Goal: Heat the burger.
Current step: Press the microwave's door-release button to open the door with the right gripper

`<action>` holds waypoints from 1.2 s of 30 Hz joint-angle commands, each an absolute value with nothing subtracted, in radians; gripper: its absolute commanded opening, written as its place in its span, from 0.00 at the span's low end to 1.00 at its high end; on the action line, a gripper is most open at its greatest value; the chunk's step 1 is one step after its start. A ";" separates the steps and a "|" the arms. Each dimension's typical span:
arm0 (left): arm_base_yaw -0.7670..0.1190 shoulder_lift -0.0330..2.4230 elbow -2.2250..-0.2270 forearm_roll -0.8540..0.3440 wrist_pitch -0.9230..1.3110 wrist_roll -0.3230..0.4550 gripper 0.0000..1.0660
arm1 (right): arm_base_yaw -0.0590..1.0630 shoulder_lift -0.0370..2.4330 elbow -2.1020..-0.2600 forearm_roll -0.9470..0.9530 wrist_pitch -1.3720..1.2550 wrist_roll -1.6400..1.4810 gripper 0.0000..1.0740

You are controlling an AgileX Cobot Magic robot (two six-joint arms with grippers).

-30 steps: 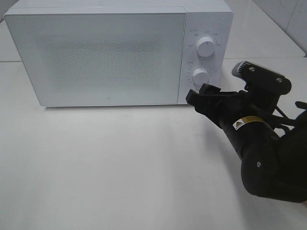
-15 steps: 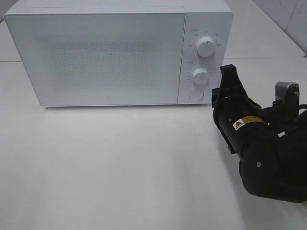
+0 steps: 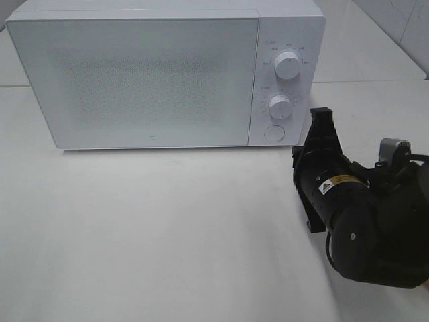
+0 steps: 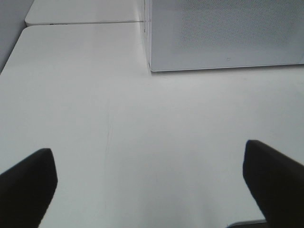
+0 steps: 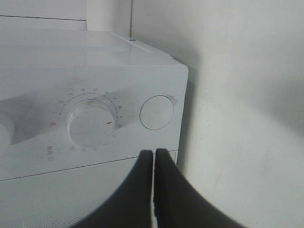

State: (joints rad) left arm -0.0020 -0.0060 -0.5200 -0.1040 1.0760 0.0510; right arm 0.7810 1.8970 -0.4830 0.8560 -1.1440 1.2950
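Right arm pose: the black right arm comes in at the lower right of the high view. Its forearm slants up toward the boxy white microwave oven (image 3: 154, 74), and the wrist is rolled so that the grey camera mount (image 3: 394, 149) sits out to the side.
Right claw: the right gripper (image 3: 322, 114) (image 5: 154, 152) has its two black fingers pressed flat together with nothing between them. It holds nothing.
Right claw position: the tips point at the control panel, toward the flat round white button (image 3: 273, 133) (image 5: 156, 112). From above, they stand just off the oven's front right corner, clear of it.
Left claw: the left gripper (image 4: 148, 159) is spread wide and empty over the plain white table (image 4: 118, 118) (image 3: 167, 221), facing the oven's frosted door (image 4: 223, 33).
Oven: the door is closed flush, and its speckled panel is not see-through.
Burger: it shows in no view, so I cannot tell where it is.
Change from earlier: a second ago the right claw was parted and close in at the button. Since then it has rolled, drawn back and down toward the table edge, and snapped closed. The left claw has not changed.
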 commanded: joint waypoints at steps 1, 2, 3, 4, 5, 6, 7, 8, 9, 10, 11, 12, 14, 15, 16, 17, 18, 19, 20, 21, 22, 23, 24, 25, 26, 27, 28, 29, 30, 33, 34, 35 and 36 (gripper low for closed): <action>-0.001 -0.022 -0.516 -0.110 1.066 0.050 0.94 | 0.779 1.936 -0.522 0.832 -1.138 1.334 0.00; -0.001 -0.022 -0.516 -0.110 1.066 0.050 0.94 | 0.779 1.936 -0.522 0.832 -1.138 1.334 0.00; -0.001 -0.022 -0.516 -0.110 1.066 0.050 0.94 | 0.776 1.945 -0.532 0.826 -1.138 1.337 0.00; -0.001 -0.022 -0.516 -0.110 1.066 0.050 0.94 | 0.776 1.945 -0.532 0.826 -1.138 1.337 0.00; -0.001 -0.022 -0.516 -0.110 1.066 0.050 0.94 | 0.760 1.960 -0.553 0.804 -1.132 1.341 0.00; -0.001 -0.022 -0.516 -0.110 1.066 0.050 0.94 | 0.740 1.973 -0.576 0.786 -1.129 1.342 0.00; -0.001 -0.022 -0.516 -0.110 1.066 0.050 0.94 | 0.740 1.973 -0.576 0.786 -1.129 1.342 0.00; -0.001 -0.022 -0.516 -0.110 1.066 0.050 0.94 | 0.732 1.978 -0.584 0.777 -1.125 1.342 0.00; -0.001 -0.022 -0.516 -0.110 1.066 0.050 0.94 | 0.707 1.986 -0.601 0.757 -1.112 1.341 0.00; -0.001 -0.022 -0.516 -0.110 1.066 0.050 0.94 | 0.707 1.986 -0.601 0.757 -1.112 1.341 0.00; -0.001 -0.022 -0.516 -0.110 1.066 0.050 0.94 | 0.698 1.989 -0.610 0.746 -1.099 1.341 0.00; -0.001 -0.022 -0.516 -0.110 1.066 0.050 0.94 | 0.698 1.989 -0.610 0.746 -1.099 1.341 0.00; -0.001 -0.022 -0.516 -0.110 1.066 0.050 0.94 | 0.661 2.003 -0.647 0.707 -1.045 1.340 0.00; -0.001 -0.022 -0.516 -0.110 1.066 0.050 0.94 | 0.661 2.003 -0.647 0.707 -1.045 1.340 0.00; -0.001 -0.022 -0.516 -0.110 1.066 0.050 0.94 | 0.653 2.008 -0.657 0.698 -1.043 1.340 0.00; -0.001 -0.022 -0.516 -0.110 1.066 0.050 0.94 | 0.643 2.024 -0.674 0.684 -1.040 1.340 0.00; -0.001 -0.022 -0.516 -0.110 1.066 0.050 0.94 | 0.643 2.024 -0.674 0.684 -1.040 1.340 0.00; -0.001 -0.022 -0.516 -0.110 1.066 0.050 0.94 | 0.639 2.032 -0.684 0.681 -1.035 1.340 0.00; -0.001 -0.022 -0.516 -0.110 1.066 0.050 0.94 | 0.631 2.047 -0.697 0.681 -1.027 1.340 0.00; -0.001 -0.022 -0.516 -0.110 1.066 0.050 0.94 | 0.631 2.047 -0.697 0.681 -1.027 1.340 0.00; -0.001 -0.022 -0.516 -0.110 1.066 0.050 0.94 | 0.622 2.060 -0.704 0.676 -1.025 1.342 0.00; -0.001 -0.022 -0.516 -0.110 1.066 0.050 0.94 | 0.622 2.060 -0.704 0.676 -1.025 1.342 0.00; -0.001 -0.022 -0.516 -0.110 1.066 0.050 0.94 | 0.616 2.064 -0.707 0.676 -1.025 1.347 0.00; -0.001 -0.022 -0.516 -0.110 1.066 0.050 0.94 | 0.616 2.072 -0.707 0.684 -1.027 1.349 0.00; -0.001 -0.022 -0.516 -0.110 1.066 0.050 0.94 | 0.616 2.072 -0.707 0.684 -1.027 1.349 0.00; -0.001 -0.022 -0.516 -0.110 1.066 0.050 0.94 | 0.609 2.073 -0.707 0.687 -1.027 1.349 0.00; -0.001 -0.022 -0.516 -0.110 1.066 0.050 0.94 | 0.604 2.074 -0.710 0.679 -1.021 1.348 0.00; -0.001 -0.022 -0.516 -0.110 1.066 0.050 0.94 | 0.604 2.074 -0.710 0.679 -1.021 1.348 0.00; -0.001 -0.022 -0.516 -0.110 1.066 0.050 0.94 | 0.604 2.081 -0.722 0.677 -1.022 1.347 0.00; -0.001 -0.022 -0.516 -0.110 1.066 0.050 0.94 | 0.593 2.095 -0.743 0.659 -1.019 1.347 0.00; -0.001 -0.022 -0.516 -0.110 1.066 0.050 0.94 | 0.593 2.102 -0.749 0.658 -1.019 1.347 0.00; -0.001 -0.022 -0.516 -0.110 1.066 0.050 0.94 | 0.593 2.102 -0.749 0.658 -1.019 1.347 0.00; -0.001 -0.022 -0.516 -0.110 1.066 0.050 0.94 | 0.586 2.111 -0.763 0.660 -1.019 1.347 0.00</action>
State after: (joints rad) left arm -0.0020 -0.0060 -0.5200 -0.1040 1.0760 0.0510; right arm 0.6010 2.1010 -0.7400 0.6730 -1.0230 1.3410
